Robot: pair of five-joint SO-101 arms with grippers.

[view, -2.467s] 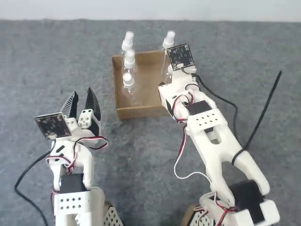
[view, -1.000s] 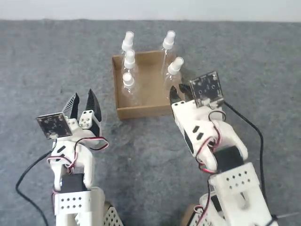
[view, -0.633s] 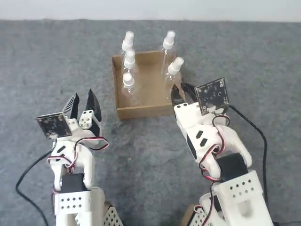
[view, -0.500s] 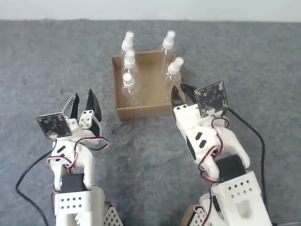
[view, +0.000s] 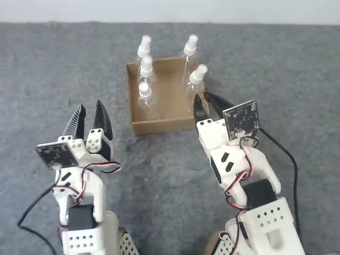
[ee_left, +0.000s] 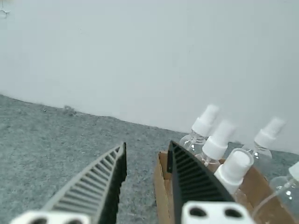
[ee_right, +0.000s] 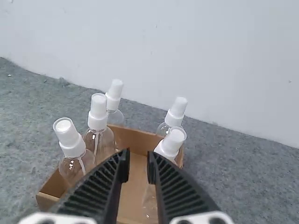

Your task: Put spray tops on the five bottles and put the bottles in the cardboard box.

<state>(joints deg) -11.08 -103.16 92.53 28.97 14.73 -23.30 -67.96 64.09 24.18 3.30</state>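
You have five spray-topped bottles (view: 144,91) upright at the cardboard box (view: 159,126) on grey carpet (view: 48,69), the rear two perhaps behind its far wall, with the right gripper (view: 203,98) at its near corner, slightly parted and empty, and the left gripper (view: 90,104) well aside, wider open, empty.

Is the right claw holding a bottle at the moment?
No, the right claw is open and empty, clear of the bottles.
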